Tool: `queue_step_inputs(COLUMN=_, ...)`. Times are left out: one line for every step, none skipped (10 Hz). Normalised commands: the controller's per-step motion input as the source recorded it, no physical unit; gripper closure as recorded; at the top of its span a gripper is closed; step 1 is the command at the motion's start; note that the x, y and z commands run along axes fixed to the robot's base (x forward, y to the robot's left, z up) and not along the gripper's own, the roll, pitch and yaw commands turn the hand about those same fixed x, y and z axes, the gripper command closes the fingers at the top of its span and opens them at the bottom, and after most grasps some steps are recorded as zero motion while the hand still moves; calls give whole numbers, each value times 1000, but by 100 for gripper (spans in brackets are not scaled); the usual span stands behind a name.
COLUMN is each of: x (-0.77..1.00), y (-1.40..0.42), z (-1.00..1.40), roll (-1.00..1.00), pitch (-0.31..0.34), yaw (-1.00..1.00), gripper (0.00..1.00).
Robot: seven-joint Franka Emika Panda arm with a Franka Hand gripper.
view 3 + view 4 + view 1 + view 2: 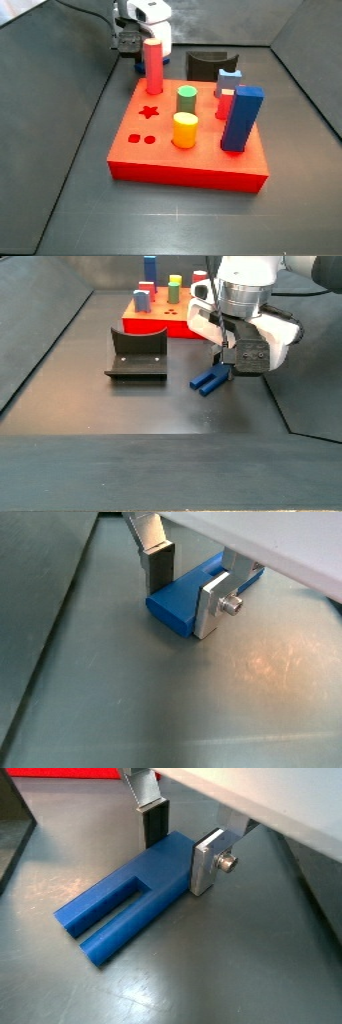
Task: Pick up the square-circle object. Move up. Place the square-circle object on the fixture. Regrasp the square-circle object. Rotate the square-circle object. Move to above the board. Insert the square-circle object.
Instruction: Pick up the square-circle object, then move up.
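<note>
The square-circle object (120, 898) is a dark-blue slotted peg lying flat on the grey floor, also seen in a wrist view (174, 607) and a side view (206, 382). My gripper (183, 846) is low over one end of it, with a dark pad on one side and a silver finger plate on the other. Both press against the peg's sides, so the gripper (230, 364) is shut on it. The black fixture (136, 356) stands apart beside it. The red board (160, 316) lies beyond. The red cylinder partly hides the gripper (134, 45).
The board (147, 150) carries a tall red cylinder (155, 65), green (187, 98) and yellow (185, 129) pegs and a tall blue prism (242, 118). The fixture (207, 65) sits behind it. Dark walls ring the floor.
</note>
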Motion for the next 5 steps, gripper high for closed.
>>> queue_step_inputs(x=0, y=0, z=0, roll=0, pitch=0, yaw=0, gripper=100)
queue_step_inputs(x=0, y=0, z=0, roll=0, pitch=0, yaw=0, gripper=100)
queue_step_inputs(x=0, y=0, z=833, roll=0, pitch=0, yaw=0, gripper=100)
queue_step_inputs(x=-48, y=48, z=841, roll=6, pitch=8, yaw=-7, gripper=100)
queue_step_inputs(x=-79, y=36, z=738, roll=20, pitch=23, yaw=-20, gripper=100)
